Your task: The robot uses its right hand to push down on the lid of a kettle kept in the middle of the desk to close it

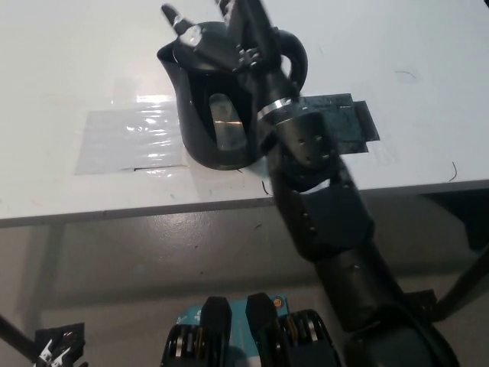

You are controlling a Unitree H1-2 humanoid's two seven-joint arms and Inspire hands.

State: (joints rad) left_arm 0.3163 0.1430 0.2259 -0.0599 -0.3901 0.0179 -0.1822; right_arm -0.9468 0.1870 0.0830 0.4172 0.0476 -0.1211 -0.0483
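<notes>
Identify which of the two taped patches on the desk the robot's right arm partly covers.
The dark patch right of the kettle: the black right arm crosses its left part. The shiny clear patch lies uncovered on the kettle's other side.

A glossy black plastic finish is being shown by the kettle [210, 107], light is being reflected by the clear shiny film [130, 138] on the smooth matt white desk [69, 61], beside matt black tape [348, 126].
</notes>
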